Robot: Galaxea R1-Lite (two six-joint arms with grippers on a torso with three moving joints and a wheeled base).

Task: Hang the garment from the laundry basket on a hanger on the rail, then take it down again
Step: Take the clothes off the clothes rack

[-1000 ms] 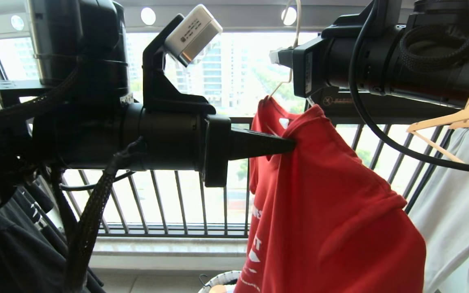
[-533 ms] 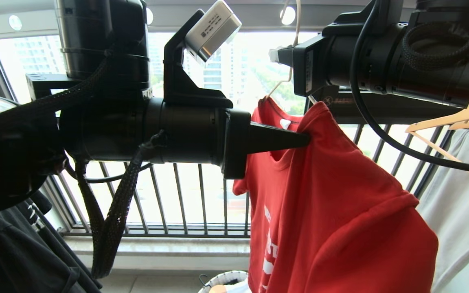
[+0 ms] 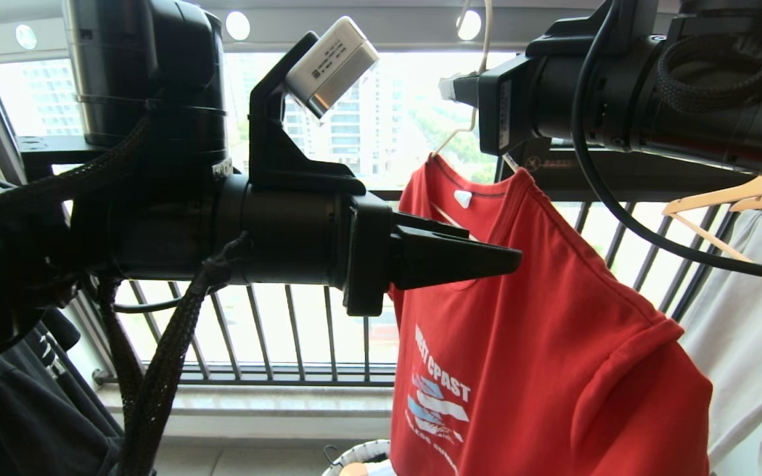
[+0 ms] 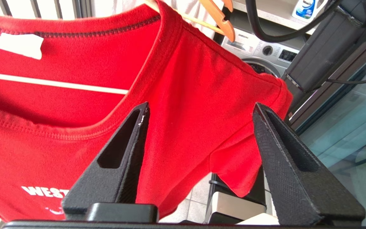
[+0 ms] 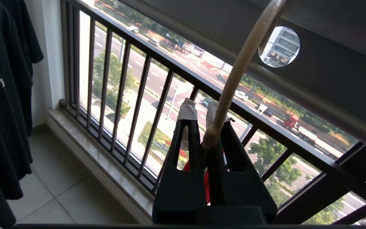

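Nearest, the left gripper (image 4: 199,109) stands with its 2 fingers spread, holding nothing, just before the garment (image 3: 540,344), which drapes on the hanger (image 3: 470,99). The right gripper (image 5: 202,109) pinches the hanger's neck, steadying it under the rail (image 3: 387,26) beyond.

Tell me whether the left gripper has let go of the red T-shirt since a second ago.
Yes. The left gripper, earlier pinching the red T-shirt below the rail, now stands open; the shirt hangs flatter.

Head view looking forward at the red shirt (image 3: 540,344) and rail (image 3: 368,23). Left wrist view very close on the same shirt (image 4: 186,79). Right wrist view facing the window railing (image 5: 129,86), sharing the hanger (image 5: 233,82).
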